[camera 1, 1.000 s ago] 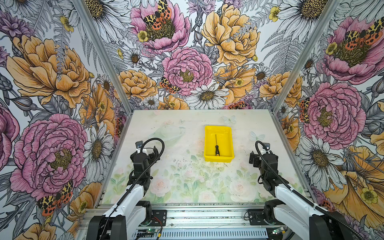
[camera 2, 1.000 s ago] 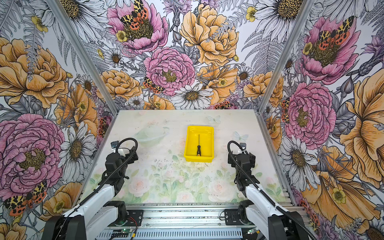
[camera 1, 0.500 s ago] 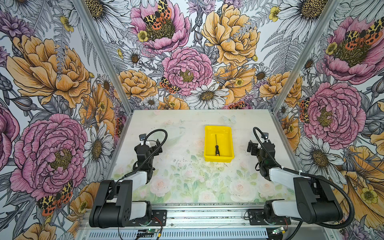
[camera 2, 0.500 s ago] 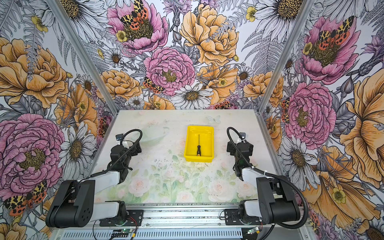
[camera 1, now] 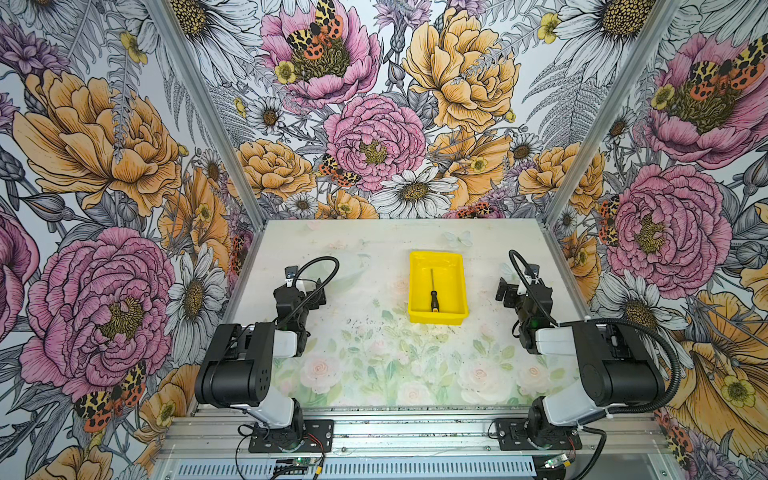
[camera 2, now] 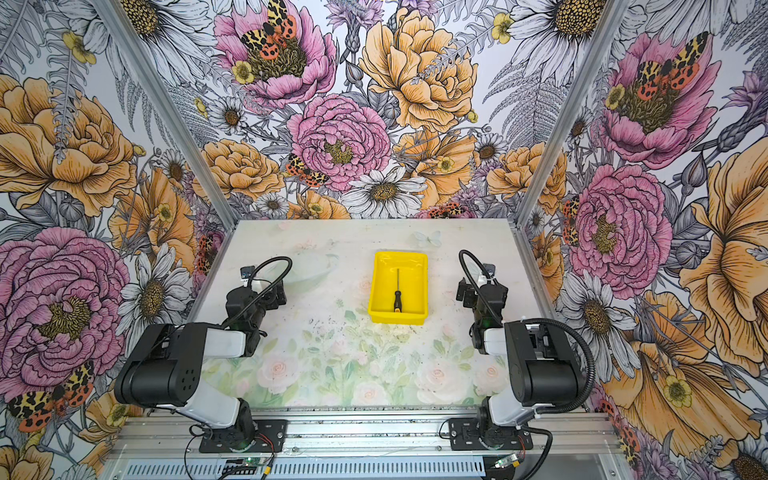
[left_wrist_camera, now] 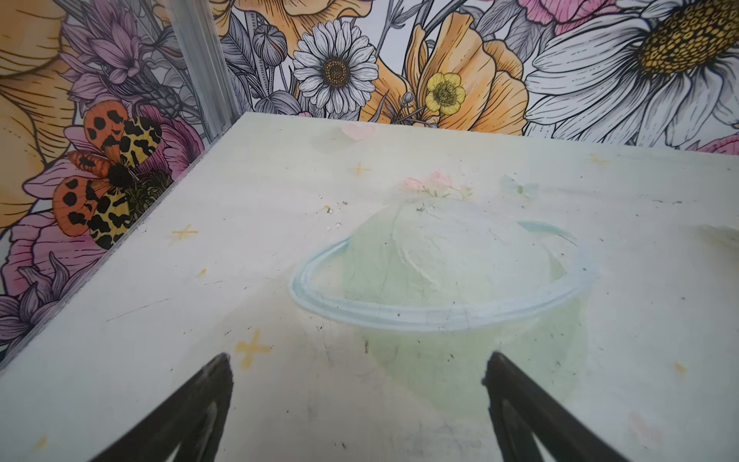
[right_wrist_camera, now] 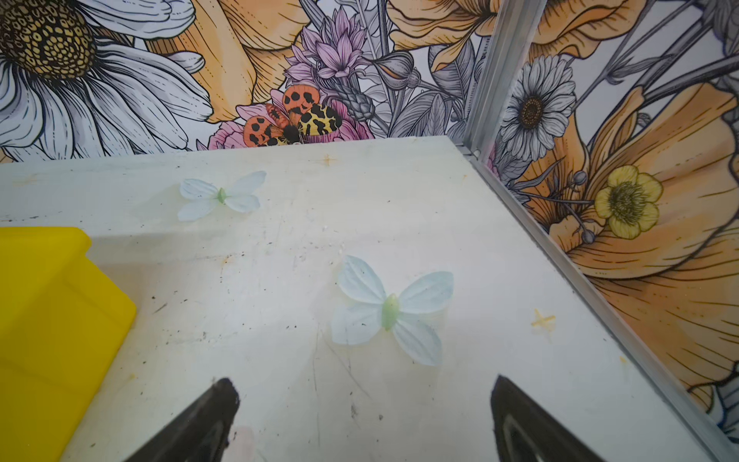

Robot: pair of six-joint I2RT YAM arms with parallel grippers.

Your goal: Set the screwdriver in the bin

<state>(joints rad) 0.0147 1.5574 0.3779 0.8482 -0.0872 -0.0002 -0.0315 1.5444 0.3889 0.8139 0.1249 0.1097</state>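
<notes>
Though scuffed, pale tabletop point(camera 1: 374, 243) amid flowered walls point(camera 1: 374, 124)

The bin point(camera 1: 437, 320) is smooth, glossy yellow plastic. The screwdriver point(camera 1: 433, 293) has a bare metal shaft and a matt black handle. The bench point(camera 1: 374, 357) is a smooth printed sheet, scuffed and speckled ahead of the left end effector point(left_wrist_camera: 358, 356) and the right end effector point(right_wrist_camera: 364, 380), whose fingers point(right_wrist_camera: 200, 420) look matt black. Beyond the right one, a frame post point(right_wrist_camera: 496, 72) is brushed metal.
</notes>
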